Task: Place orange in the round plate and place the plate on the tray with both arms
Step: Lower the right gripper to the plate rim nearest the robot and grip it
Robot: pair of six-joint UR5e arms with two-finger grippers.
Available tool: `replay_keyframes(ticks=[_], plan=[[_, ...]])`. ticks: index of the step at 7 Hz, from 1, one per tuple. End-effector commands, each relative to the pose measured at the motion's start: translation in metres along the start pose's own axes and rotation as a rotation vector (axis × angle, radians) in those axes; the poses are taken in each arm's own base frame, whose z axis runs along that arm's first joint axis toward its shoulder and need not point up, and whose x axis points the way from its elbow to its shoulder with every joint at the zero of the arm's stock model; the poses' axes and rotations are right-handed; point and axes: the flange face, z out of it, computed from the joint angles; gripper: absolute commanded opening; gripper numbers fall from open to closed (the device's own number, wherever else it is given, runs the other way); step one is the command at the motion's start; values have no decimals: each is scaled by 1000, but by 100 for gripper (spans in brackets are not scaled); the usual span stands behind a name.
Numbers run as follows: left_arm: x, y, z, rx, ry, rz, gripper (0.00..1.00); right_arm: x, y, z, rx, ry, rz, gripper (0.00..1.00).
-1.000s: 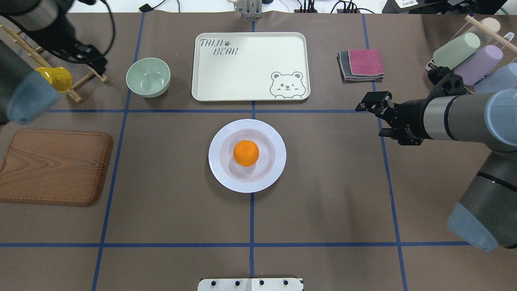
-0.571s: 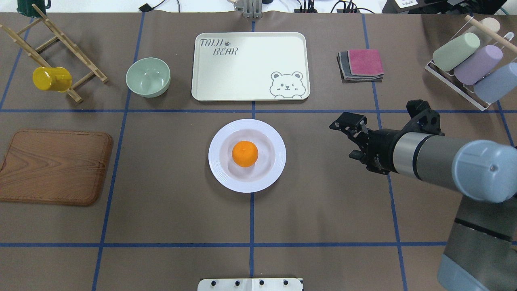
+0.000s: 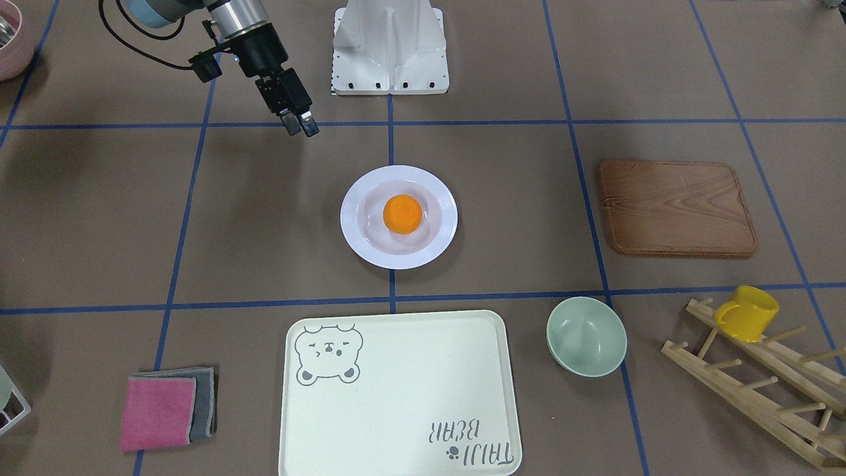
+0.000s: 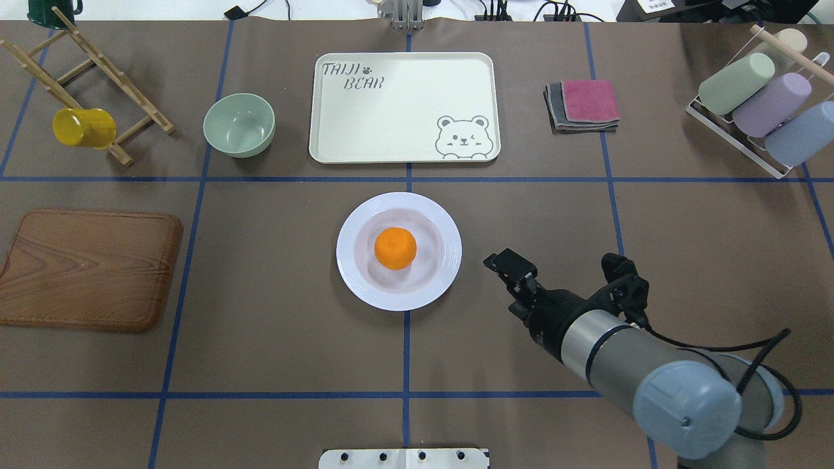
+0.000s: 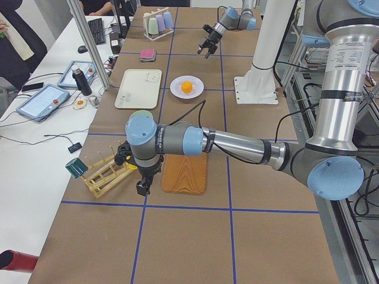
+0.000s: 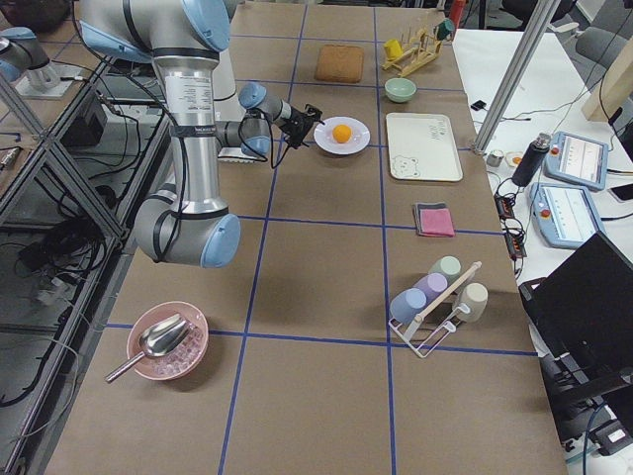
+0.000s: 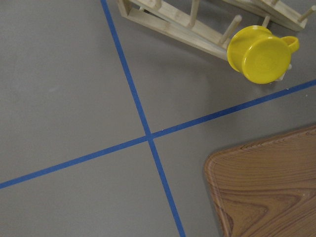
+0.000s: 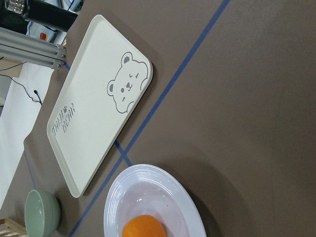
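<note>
The orange [image 4: 395, 248] lies in the sunken centre of the round white plate [image 4: 348, 260] at mid-table; both also show in the front view, orange [image 3: 402, 214] and plate [image 3: 351, 221]. The cream bear tray [image 4: 404, 98] lies behind the plate with nothing on it. My right gripper [image 4: 503, 283] hovers open to the right of the plate, a little nearer the robot, and holds nothing. Its wrist view shows the plate's rim [image 8: 143, 182] and the tray [image 8: 94, 113]. My left gripper [image 5: 142, 188] shows only in the left side view, by the wooden board; whether it is open I cannot tell.
A pale green bowl [image 4: 239, 124] stands left of the tray and folded cloths [image 4: 583, 104] lie to its right. A wooden rack with a yellow mug [image 4: 83, 127] stands at the far left, above the brown board [image 4: 88, 268]. A cup rack [image 4: 759, 98] stands at the far right.
My right arm has swung from the back right toward the robot's side and now points at the plate from its right. The left arm has left the overhead view.
</note>
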Motion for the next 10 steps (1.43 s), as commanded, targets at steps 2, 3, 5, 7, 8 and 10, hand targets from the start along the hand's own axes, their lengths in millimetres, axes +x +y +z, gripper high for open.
replay_keyframes(ticks=[2, 3, 5, 7, 8, 10], plan=[[-9, 17, 12, -20, 9, -19, 98, 31, 43, 76, 58, 47, 122, 95], [-9, 18, 13, -21, 9, -20, 98, 17, 47, 89, 75, 28, 140, 90], [-9, 19, 11, -18, 8, -18, 98, 20, 48, 113, 103, 41, 129, 81], [-9, 21, 11, -18, 8, -18, 98, 7, 46, 126, 120, 30, 132, 68], [-10, 23, 12, -20, 9, -19, 98, 5, 48, 140, 134, 33, 133, 50], [-11, 25, 11, -19, 9, -22, 98, -6, 53, 139, 125, 23, 138, 0]])
